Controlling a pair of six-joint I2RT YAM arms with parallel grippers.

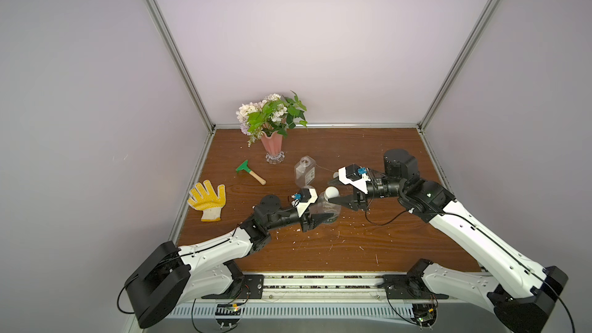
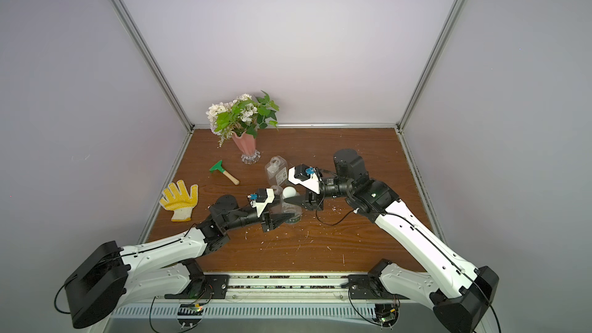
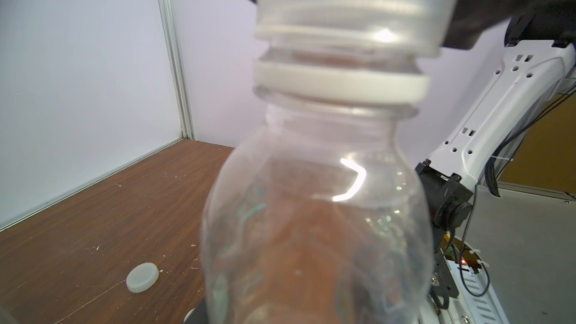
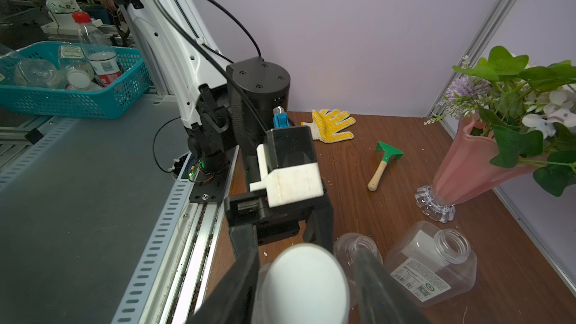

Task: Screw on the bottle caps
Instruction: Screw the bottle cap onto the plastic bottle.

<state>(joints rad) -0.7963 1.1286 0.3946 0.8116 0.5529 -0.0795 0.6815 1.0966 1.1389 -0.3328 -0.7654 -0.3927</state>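
Observation:
My left gripper (image 1: 325, 216) is shut on the body of a rounded clear bottle (image 1: 330, 210), which it holds upright above the table's middle. In the left wrist view this bottle (image 3: 318, 213) fills the picture. A white bottle cap (image 3: 355, 4) sits slightly tilted on its threaded neck. My right gripper (image 4: 307, 288) reaches in from the right, its jaws closing on that cap (image 1: 331, 192) from both sides. A square labelled bottle (image 1: 304, 171) and another clear bottle (image 4: 355, 244) stand open-mouthed just behind. A second flat cap (image 3: 142, 277) lies loose on the table.
A pink vase of flowers (image 1: 272, 147) stands at the back, with a green hand tool (image 1: 250, 171) and a yellow glove (image 1: 207, 200) to the left. White crumbs litter the wooden table (image 1: 368, 142). A blue basket (image 4: 71, 101) sits off the table.

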